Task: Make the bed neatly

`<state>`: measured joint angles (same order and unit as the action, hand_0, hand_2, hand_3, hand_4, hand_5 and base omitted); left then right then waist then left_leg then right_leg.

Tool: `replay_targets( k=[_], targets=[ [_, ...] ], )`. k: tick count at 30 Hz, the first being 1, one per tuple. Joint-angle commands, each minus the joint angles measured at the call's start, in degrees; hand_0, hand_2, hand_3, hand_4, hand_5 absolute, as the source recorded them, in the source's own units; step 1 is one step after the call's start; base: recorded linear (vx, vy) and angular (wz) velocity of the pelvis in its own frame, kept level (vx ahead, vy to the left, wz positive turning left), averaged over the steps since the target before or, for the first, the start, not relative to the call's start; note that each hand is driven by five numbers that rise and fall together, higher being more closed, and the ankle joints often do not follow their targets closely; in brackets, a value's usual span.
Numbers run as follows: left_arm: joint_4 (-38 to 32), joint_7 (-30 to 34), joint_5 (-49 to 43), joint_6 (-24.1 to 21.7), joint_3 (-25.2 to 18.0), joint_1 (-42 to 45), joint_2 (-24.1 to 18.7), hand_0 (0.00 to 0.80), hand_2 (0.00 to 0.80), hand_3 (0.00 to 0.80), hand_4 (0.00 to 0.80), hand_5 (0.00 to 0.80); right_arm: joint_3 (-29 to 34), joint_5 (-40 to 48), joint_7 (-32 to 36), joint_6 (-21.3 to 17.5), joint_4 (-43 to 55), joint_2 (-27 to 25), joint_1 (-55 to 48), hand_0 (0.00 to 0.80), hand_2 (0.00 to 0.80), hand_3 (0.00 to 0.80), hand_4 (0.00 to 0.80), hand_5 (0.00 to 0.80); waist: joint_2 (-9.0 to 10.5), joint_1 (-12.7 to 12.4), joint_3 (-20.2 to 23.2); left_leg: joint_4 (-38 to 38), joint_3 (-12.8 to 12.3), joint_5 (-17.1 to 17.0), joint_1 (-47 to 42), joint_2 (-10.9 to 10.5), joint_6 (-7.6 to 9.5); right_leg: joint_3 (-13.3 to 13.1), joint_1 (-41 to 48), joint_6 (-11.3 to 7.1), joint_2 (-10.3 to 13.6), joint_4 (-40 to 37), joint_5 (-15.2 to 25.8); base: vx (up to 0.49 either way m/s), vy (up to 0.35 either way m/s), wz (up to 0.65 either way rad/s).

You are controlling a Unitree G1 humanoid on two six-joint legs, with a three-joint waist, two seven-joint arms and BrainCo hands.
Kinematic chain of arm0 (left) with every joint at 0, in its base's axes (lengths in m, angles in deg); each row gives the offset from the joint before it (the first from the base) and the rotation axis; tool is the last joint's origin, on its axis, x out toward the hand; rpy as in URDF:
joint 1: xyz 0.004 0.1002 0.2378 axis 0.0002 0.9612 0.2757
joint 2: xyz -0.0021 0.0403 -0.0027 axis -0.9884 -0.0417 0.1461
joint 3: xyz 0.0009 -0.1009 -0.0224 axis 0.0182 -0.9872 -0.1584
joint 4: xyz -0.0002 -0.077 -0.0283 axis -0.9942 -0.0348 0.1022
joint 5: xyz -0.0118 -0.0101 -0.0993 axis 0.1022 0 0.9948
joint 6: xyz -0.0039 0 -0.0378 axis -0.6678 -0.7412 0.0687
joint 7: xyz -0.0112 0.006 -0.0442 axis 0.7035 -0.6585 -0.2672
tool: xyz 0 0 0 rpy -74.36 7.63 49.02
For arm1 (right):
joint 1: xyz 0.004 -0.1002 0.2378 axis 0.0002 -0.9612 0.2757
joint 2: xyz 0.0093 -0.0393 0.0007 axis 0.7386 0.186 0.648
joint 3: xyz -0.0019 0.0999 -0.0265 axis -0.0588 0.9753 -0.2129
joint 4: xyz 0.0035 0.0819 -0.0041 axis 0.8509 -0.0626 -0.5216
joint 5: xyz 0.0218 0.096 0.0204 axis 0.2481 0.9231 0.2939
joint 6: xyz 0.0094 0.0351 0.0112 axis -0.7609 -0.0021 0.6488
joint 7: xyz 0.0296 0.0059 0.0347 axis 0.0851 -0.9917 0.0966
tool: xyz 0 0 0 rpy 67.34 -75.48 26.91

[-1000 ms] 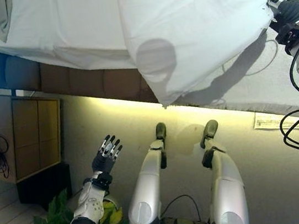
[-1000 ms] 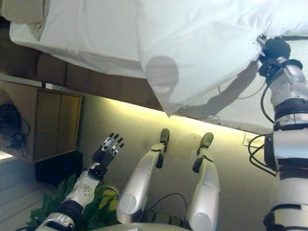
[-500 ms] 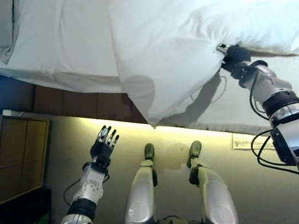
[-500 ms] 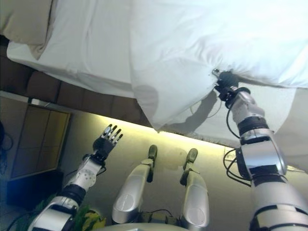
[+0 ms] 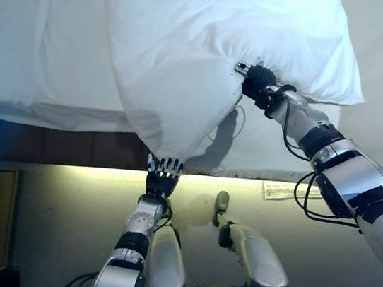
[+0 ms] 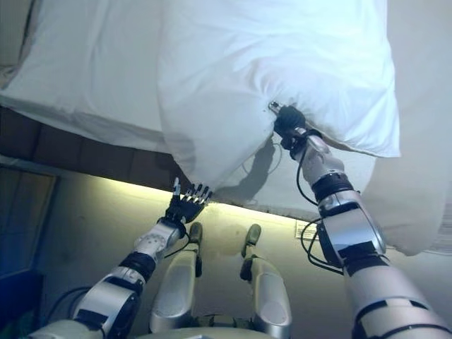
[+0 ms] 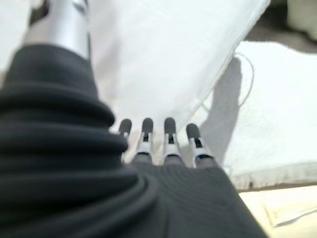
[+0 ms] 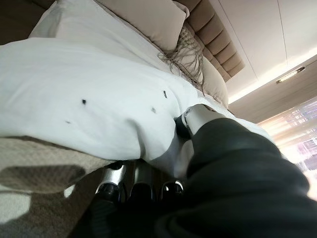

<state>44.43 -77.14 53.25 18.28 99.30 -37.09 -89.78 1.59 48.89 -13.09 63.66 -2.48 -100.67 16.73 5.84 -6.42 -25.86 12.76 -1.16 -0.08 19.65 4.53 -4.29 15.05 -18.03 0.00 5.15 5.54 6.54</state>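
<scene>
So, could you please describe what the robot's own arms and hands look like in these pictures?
Both arms are silver-grey shells with black bands at the joints. The left hand and right hand each have a dark ribbed cover over the back and wrist. The left hand's fingers are silver with dark, rounded tips. Thin black cables loop beside the right forearm and elbow.

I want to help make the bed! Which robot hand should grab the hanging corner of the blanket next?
Probably the left hand. Its fingers are open and it sits right under the blanket's hanging corner. The right hand is busy, pinching the blanket's edge farther along.
</scene>
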Motion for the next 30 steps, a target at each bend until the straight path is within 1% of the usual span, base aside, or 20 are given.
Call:
replay_targets(
  k=[1, 3, 6, 10, 15, 19, 24, 25, 27, 30],
  targets=[
    [0.6, -0.7, 6.7, 0.5, -0.7, -2.7, 3.0, 0.000, 0.000, 0.000, 0.000, 0.000, 0.2, 5.3, 0.6, -6.6, 9.8, -1.5, 3.9, 0.800, 0.800, 0.800, 0.800, 0.800, 1.24, -0.7, 0.1, -4.8, -0.7, -5.0, 0.6, 1.3, -0.78, 0.4, 0.7, -5.64, 2.1, 4.7, -2.8, -0.015, -0.061, 0.04],
    [0.2, -1.5, 10.3, -0.7, -0.9, -3.3, 3.4, 0.000, 0.000, 0.000, 0.000, 0.000, -0.2, 5.6, -0.2, -7.2, 12.3, -1.4, 3.4, 0.800, 0.800, 0.800, 0.800, 0.800, 2.12, -0.6, -0.6, -4.6, -0.6, -5.0, 1.3, 1.6, -0.85, 0.4, 0.3, -5.66, 1.9, 4.8, -2.6, -0.012, -0.077, 0.05],
    [-0.6, -1.4, 13.6, -3.0, -1.5, -4.7, 4.0, 0.000, 0.000, 0.000, 0.000, 0.000, -0.2, 5.9, -1.0, -8.0, 16.2, -1.0, 1.5, 0.800, 0.800, 0.800, 0.800, 0.800, 3.96, -0.4, -1.4, -4.3, -0.2, -4.8, 2.0, 1.9, -0.91, 0.4, 0.0, -5.81, 1.4, 4.8, -2.2, 0.010, -0.116, 0.09],
    [-2.4, 2.1, 13.9, -5.1, -2.5, -5.9, 5.4, 0.000, 0.000, 0.000, 0.000, 0.000, 0.0, 6.4, -0.2, -8.7, 19.7, -1.3, -1.8, 0.800, 0.800, 0.800, 0.800, 0.800, 6.07, -0.1, -2.2, -4.2, 0.2, -4.5, 2.0, 2.2, -0.90, 0.6, 0.5, -6.29, 0.9, 4.2, -1.6, 0.027, -0.114, 0.09],
    [-4.3, 2.5, 13.9, -6.6, -2.4, -7.5, 7.2, 0.000, 0.000, 0.000, 0.000, 0.000, 0.4, 7.9, 1.3, -9.3, 21.7, -0.7, -3.5, 0.800, 0.800, 0.800, 0.800, 0.800, 7.67, 0.3, -3.0, -4.0, 0.4, -4.1, 1.6, 2.4, -0.95, 0.7, 1.1, -6.60, 0.6, 3.8, -1.2, 0.024, -0.075, 0.04],
    [-4.4, 3.1, 13.9, -6.2, -1.6, -8.8, 8.0, 0.000, 0.000, 0.000, 0.000, 0.000, 0.1, 8.2, 2.1, -9.1, 22.3, -0.4, -3.6, 0.800, 0.800, 0.800, 0.800, 0.800, 8.24, 0.8, -3.0, -4.1, 0.2, -4.0, 1.3, 2.6, -1.07, 0.7, 1.6, -6.67, 0.4, 3.5, -1.2, 0.017, -0.016, -0.01],
    [-5.3, 2.3, 13.9, -7.0, 0.2, -10.0, 8.5, 0.000, 0.000, 0.000, 0.000, 0.000, -1.5, 8.0, 2.3, -8.3, 24.7, 0.0, -4.3, 0.800, 0.800, 0.800, 0.800, 0.800, 8.78, 1.5, -3.4, -4.4, -0.2, -4.0, 0.8, 2.9, -1.22, 0.4, 1.9, -6.75, 0.2, 3.1, -1.1, 0.000, 0.000, 0.00],
    [-5.4, 2.3, 13.9, -6.5, 0.8, -10.5, 8.6, 0.000, 0.000, 0.000, 0.000, 0.000, -1.7, 7.8, 2.3, -8.2, 25.4, 0.2, -4.6, 0.800, 0.800, 0.800, 0.800, 0.800, 8.89, 1.8, -3.5, -4.4, -0.3, -4.0, 0.7, 3.0, -1.24, 0.2, 2.0, -6.77, 0.2, 3.1, -1.1, 0.001, 0.000, 0.03],
    [-5.4, 1.3, 13.9, -6.4, 2.0, -11.2, 8.9, 0.000, 0.000, 0.000, 0.000, 0.000, -2.1, 7.6, 2.7, -8.4, 25.4, 0.6, -4.8, 0.800, 0.800, 0.800, 0.800, 0.800, 8.83, 2.2, -3.6, -4.5, -0.6, -3.9, 0.4, 3.0, -1.27, 0.2, 2.2, -6.79, 0.2, 3.0, -1.1, 0.004, 0.004, 0.07],
    [-5.2, -1.9, 13.9, -6.6, 3.7, -12.0, 10.0, 0.000, 0.000, 0.000, 0.000, 0.000, -2.4, 7.5, 2.7, -7.9, 24.9, 1.0, -4.0, 0.800, 0.800, 0.800, 0.800, 0.800, 8.36, 2.5, -3.8, -4.5, -0.9, -3.9, 0.1, 2.9, -1.27, 0.1, 2.3, -6.85, 0.5, 3.0, -1.0, -0.001, 0.014, -0.05]
  ],
)
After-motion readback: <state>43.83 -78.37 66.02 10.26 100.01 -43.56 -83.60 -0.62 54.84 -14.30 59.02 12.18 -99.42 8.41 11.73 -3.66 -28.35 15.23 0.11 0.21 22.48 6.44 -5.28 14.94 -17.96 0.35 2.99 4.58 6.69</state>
